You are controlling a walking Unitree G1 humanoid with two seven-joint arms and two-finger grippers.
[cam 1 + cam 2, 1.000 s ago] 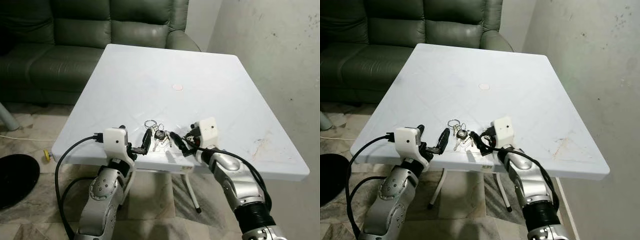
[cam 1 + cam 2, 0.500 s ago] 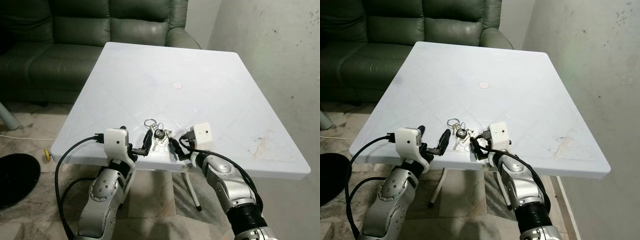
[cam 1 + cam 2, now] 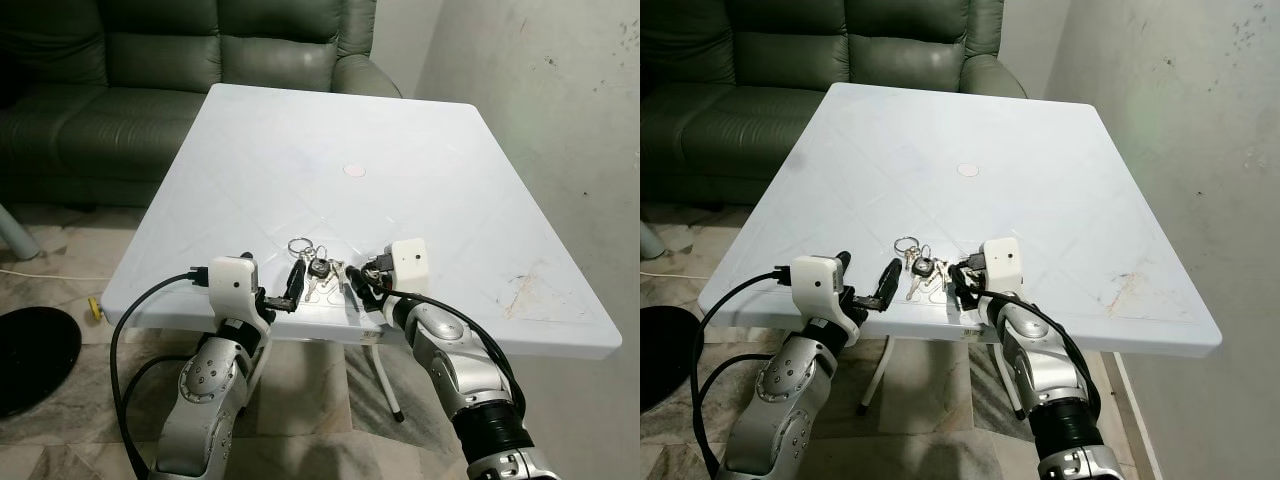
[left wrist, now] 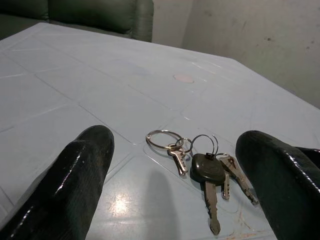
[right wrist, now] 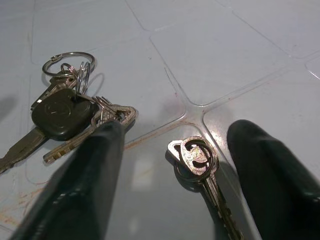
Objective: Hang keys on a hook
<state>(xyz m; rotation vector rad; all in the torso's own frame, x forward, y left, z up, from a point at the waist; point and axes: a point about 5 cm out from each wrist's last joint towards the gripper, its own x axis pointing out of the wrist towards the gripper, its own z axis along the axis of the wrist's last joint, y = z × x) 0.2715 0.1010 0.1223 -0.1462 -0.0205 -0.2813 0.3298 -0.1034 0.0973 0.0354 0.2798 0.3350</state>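
Left gripper low at near table edge, fingers spread wide; bunch of keys flat on white table just ahead, black-headed key among them; single key lying apart beside bunch; right gripper at bunch's right, fingers parted either side of single key, gripping nothing

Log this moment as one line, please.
keys: flat on table, unheld | single key: apart from bunch | left gripper: open beside keys | right gripper: open, straddling single key
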